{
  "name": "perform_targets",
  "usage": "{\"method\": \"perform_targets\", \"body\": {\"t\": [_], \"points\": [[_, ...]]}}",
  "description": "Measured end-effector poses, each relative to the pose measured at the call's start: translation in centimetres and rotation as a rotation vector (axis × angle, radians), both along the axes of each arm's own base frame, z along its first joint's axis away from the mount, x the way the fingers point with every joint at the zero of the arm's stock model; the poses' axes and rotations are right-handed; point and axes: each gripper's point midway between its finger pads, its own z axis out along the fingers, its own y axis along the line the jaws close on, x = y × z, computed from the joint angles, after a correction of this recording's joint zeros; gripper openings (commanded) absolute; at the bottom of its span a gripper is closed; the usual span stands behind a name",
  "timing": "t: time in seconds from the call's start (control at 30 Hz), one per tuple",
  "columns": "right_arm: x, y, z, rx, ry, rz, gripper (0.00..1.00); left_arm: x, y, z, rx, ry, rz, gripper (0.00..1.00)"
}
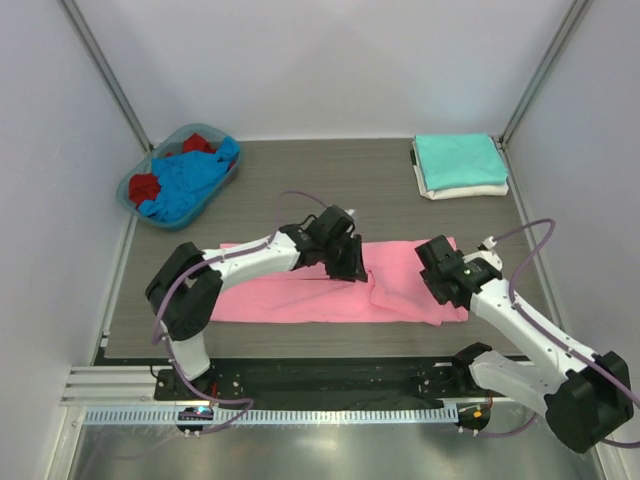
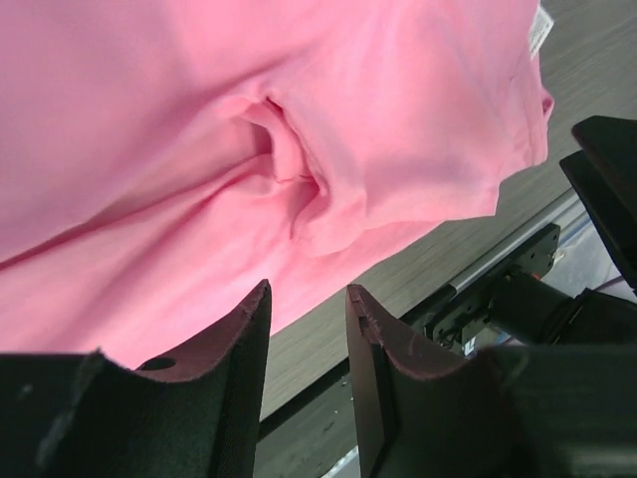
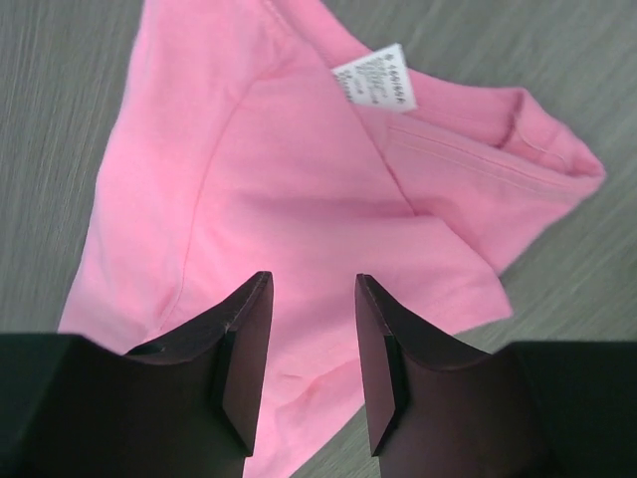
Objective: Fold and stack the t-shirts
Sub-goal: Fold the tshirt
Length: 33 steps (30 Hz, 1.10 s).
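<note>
A bright pink t-shirt lies in a long flat band across the middle of the table, with a bunched crease near its centre. My left gripper hovers over that centre; its jaws are open with nothing between them. My right gripper is over the shirt's right end, by the sleeve and the white label; it is open and holds nothing. A folded teal t-shirt rests on a folded white t-shirt at the back right. Blue and red t-shirts lie crumpled in the basket.
The blue-rimmed basket stands at the back left corner. Metal frame posts rise at both back corners. A black rail runs along the table's near edge by the arm bases.
</note>
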Motion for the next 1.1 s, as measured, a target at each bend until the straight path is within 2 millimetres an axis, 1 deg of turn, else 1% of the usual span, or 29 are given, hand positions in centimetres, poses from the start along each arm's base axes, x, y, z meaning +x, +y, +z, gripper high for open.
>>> {"method": "perform_targets", "body": {"t": [0.03,0.1,0.17,0.2,0.3,0.37,0.43,0.57,0.6,0.7,0.77,0.87,1.1], "points": [[0.7,0.3,0.0,-0.012,-0.005,0.023,0.43,0.5,0.6,0.5,0.0,-0.007,0.013,0.37],[1.9,0.9,-0.2,-0.035,-0.009,0.073,0.43,2.2,2.2,1.1,0.005,-0.016,0.055,0.36],[3.3,1.7,-0.6,-0.06,-0.007,0.131,0.41,4.2,4.0,1.0,0.016,-0.014,0.111,0.36],[4.1,2.1,-0.9,-0.073,0.0,0.163,0.38,5.5,5.3,0.8,0.028,-0.01,0.148,0.36],[6.4,3.4,-1.6,-0.112,0.015,0.244,0.34,8.2,8.7,0.2,0.065,-0.008,0.233,0.36],[7.6,3.9,-2.0,-0.13,0.012,0.284,0.32,9.7,10.9,-0.7,0.102,-0.001,0.282,0.36],[8.4,4.3,-2.6,-0.139,0.013,0.318,0.31,10.4,12.3,-2.1,0.139,0.02,0.309,0.36],[9.6,4.8,-3.9,-0.145,0.019,0.361,0.31,10.6,14.3,-5.4,0.221,0.075,0.331,0.36],[9.9,4.9,-4.2,-0.144,0.018,0.368,0.31,10.6,14.6,-6.1,0.235,0.091,0.336,0.36],[10.8,4.9,-4.8,-0.136,0.007,0.378,0.31,11.8,14.9,-6.0,0.241,0.083,0.349,0.35],[11.4,4.5,-5.3,-0.129,-0.004,0.373,0.31,12.4,14.7,-6.0,0.24,0.087,0.349,0.35],[11.9,3.5,-6.6,-0.117,0.003,0.358,0.31,13.7,14.2,-6.0,0.236,0.079,0.349,0.35],[15.8,3.0,-6.6,-0.111,-0.087,0.35,0.29,16.2,13.6,-5.9,0.249,0.066,0.36,0.35]]}}
